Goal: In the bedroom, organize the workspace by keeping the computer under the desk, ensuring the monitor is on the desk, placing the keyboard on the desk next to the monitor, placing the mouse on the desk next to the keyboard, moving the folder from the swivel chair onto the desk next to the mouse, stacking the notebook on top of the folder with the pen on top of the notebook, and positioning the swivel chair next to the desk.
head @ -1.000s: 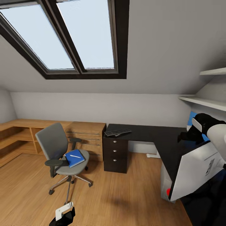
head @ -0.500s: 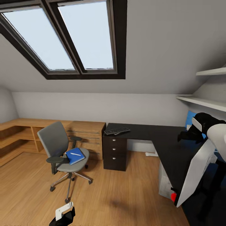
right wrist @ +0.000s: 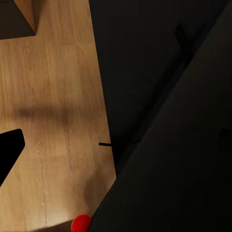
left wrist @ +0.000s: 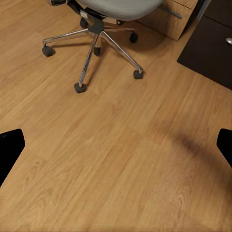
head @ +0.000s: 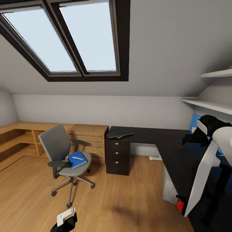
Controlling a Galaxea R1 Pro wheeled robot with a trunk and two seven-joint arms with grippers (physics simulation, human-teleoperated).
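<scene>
1. Head view cuts off much at its right edge: our right arm's black gripper (head: 193, 139) is seen from behind above the tilted white back of the wide flat monitor (head: 203, 174), so we cannot tell how its jaws stand or whether they grip anything.
2. Below the long black L-shaped desk (head: 167, 141) we make out only a pale sliver of the white-grey tower computer (head: 169, 190), the rest hidden by the desktop and monitor.
3. Our left gripper (head: 66, 220) is cropped at the head view's bottom edge; in the left wrist view its two black fingertips (left wrist: 10, 145) stand wide apart over bare wooden floor (left wrist: 116, 159), holding nothing.
4. We count one slim black keyboard (head: 120, 134) on the desk's far wing, above three round-knobbed drawers.
5. One grey padded swivel chair (head: 58, 148) with a chrome star base stands well apart from the desk, by the light wooden chest (head: 90, 138).
6. On its seat lies one flat bright blue folder (head: 77, 160) with one slim white pen (head: 77, 158) on top; a notebook there is too hard to make out.
7. Two skylight panes (head: 64, 35) sit in dark frames.
</scene>
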